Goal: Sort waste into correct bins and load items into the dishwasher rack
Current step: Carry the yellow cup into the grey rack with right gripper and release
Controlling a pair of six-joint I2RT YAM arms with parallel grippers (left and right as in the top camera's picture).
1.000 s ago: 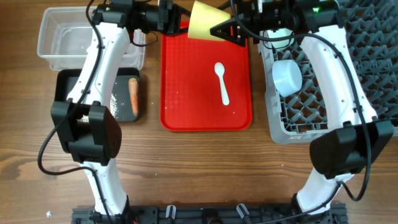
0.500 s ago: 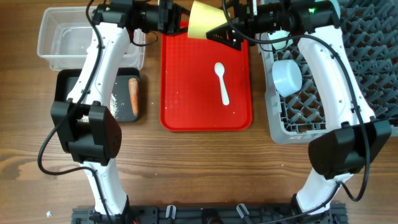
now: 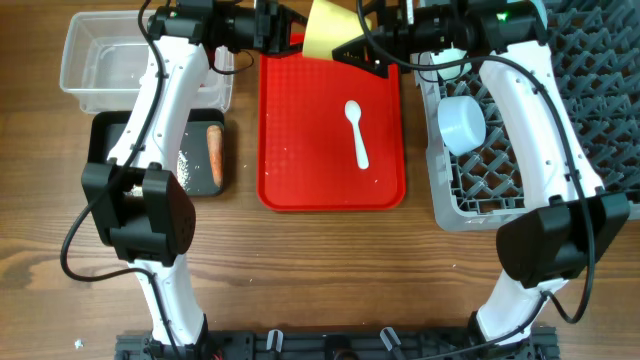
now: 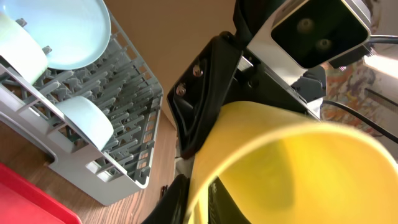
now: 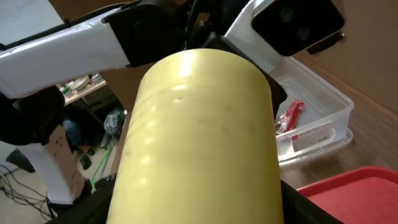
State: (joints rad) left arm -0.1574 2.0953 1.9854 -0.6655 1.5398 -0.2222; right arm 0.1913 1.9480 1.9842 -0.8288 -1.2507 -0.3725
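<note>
In tub [image 5: 318, 142], R-wrist only: red wrapper [image 5: 290, 116]

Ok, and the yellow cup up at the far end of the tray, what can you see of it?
The yellow cup is a plain, smooth, plastic-looking tumbler with a few faint dents in its wall. It hangs tipped above the far edge of the red tray, between both arms, its mouth turned towards the left gripper. The right gripper has a finger on each side of its wall. What shows of the inside is bare. Whether the left gripper grips the rim is unclear.
</note>
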